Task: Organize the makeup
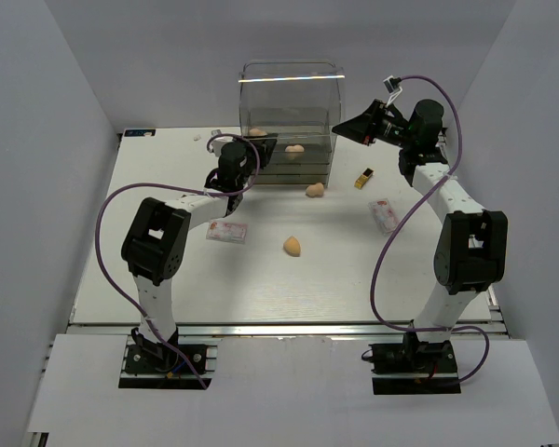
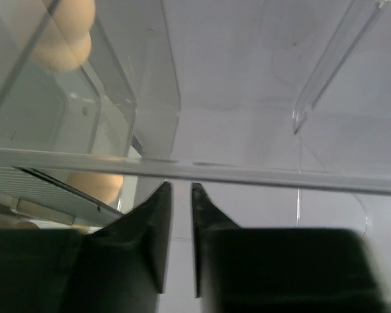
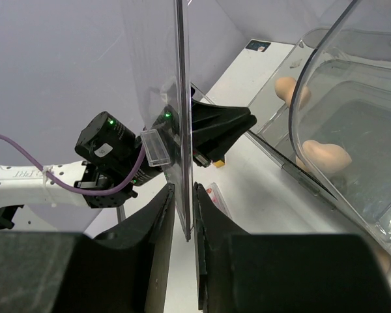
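Note:
The clear drawer box (image 1: 289, 116) stands at the back middle. My right gripper (image 1: 368, 123) is at its right side, shut on a clear plastic panel (image 3: 182, 117) of the box. My left gripper (image 1: 231, 158) is at the box's front left, its jaws a narrow gap apart with nothing seen between them, tips just under a clear rim (image 2: 247, 175). Two peach sponges lie inside the box and two (image 1: 315, 190) (image 1: 292, 246) on the table. A lipstick (image 1: 363, 178) and two packets (image 1: 226, 232) (image 1: 383, 215) lie on the table.
The white table (image 1: 186, 289) is walled by grey panels on three sides. The right arm's purple cable (image 1: 391, 233) hangs over the right part of the table. A small black label (image 1: 138, 132) lies at the back left corner.

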